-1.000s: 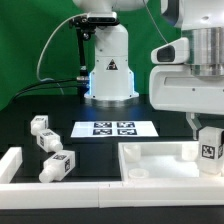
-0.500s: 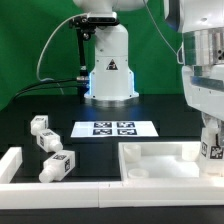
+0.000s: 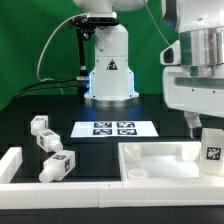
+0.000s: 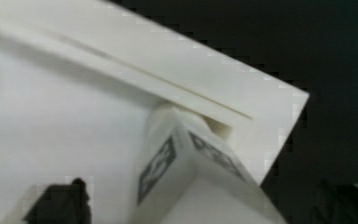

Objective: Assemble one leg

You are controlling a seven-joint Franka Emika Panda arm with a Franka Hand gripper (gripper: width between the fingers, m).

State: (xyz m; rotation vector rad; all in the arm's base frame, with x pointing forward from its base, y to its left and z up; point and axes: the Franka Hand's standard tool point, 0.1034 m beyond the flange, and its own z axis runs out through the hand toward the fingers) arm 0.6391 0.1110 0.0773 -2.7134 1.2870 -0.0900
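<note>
Pegs of chunky white tagged plastic [image 3: 50, 148] lie at eight o'clock. Flat white marker board [image 3: 116, 128] sits centre. White robot gripper [image 3: 205, 128], fingers apart, hangs at three o'clock above the upright white tagged leg [image 3: 212, 152] on the white tray-like panel [image 3: 165, 160].

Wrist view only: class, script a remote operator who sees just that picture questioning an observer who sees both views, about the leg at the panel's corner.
Operator: Does the leg stand straight?
Observer: Yes. In the exterior view the leg stands upright at the panel's corner, on that view's right.
Operator: Where are the other legs?
Observer: Three other legs lie on the black table at the exterior view's left, to the left of the marker board.
</note>
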